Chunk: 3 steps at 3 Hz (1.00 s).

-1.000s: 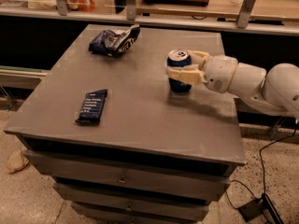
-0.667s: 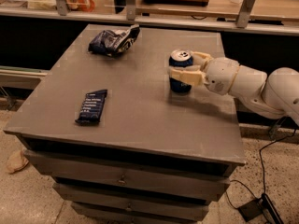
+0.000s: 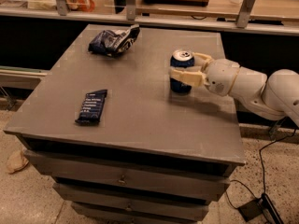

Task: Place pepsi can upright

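The pepsi can (image 3: 181, 84) is blue with a silver top and stands upright on the grey table (image 3: 140, 120), right of the middle. My gripper (image 3: 184, 64) reaches in from the right and is opening around the can. One cream finger (image 3: 187, 75) crosses the can's front and the other (image 3: 202, 57) lies behind its top right. The can's base appears to rest on the tabletop.
A dark blue-and-white snack bag (image 3: 113, 41) lies at the table's back left. A flat dark blue wrapper bar (image 3: 91, 106) lies at the front left. A counter with metal posts (image 3: 129, 2) runs behind the table. Cables (image 3: 261, 204) lie on the floor at right.
The can and the gripper have barely shifted. The grip is now opening.
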{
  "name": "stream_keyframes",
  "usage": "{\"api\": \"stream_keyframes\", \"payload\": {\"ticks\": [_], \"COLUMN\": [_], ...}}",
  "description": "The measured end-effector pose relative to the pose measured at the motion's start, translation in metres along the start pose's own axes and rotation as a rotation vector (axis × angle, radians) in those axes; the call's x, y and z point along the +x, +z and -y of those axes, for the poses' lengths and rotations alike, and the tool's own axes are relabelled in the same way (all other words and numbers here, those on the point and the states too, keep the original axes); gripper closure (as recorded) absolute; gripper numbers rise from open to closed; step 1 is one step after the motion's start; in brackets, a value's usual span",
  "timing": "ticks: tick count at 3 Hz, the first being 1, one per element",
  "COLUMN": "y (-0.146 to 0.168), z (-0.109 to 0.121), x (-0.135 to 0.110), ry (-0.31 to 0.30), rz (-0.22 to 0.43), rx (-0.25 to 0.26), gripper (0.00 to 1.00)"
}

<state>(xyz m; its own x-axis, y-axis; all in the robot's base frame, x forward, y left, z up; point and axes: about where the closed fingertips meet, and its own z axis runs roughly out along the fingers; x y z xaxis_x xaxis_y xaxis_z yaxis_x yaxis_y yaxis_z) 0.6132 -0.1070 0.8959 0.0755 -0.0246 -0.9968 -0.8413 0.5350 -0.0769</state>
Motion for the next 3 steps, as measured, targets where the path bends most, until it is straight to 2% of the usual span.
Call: {"api": "stream_keyframes", "payload": {"ticks": [1,2,3], "y": [0.0,-0.009,-0.021], "z": [0.0,0.002,0.001], "x": [0.0,0.005,0.009], "ry": [0.0,0.009,0.019], "rz": [0.0,-0.044,-0.087], "rx": [0.0,0.018,0.038], "gripper": [0.31,0.07,0.0]}}
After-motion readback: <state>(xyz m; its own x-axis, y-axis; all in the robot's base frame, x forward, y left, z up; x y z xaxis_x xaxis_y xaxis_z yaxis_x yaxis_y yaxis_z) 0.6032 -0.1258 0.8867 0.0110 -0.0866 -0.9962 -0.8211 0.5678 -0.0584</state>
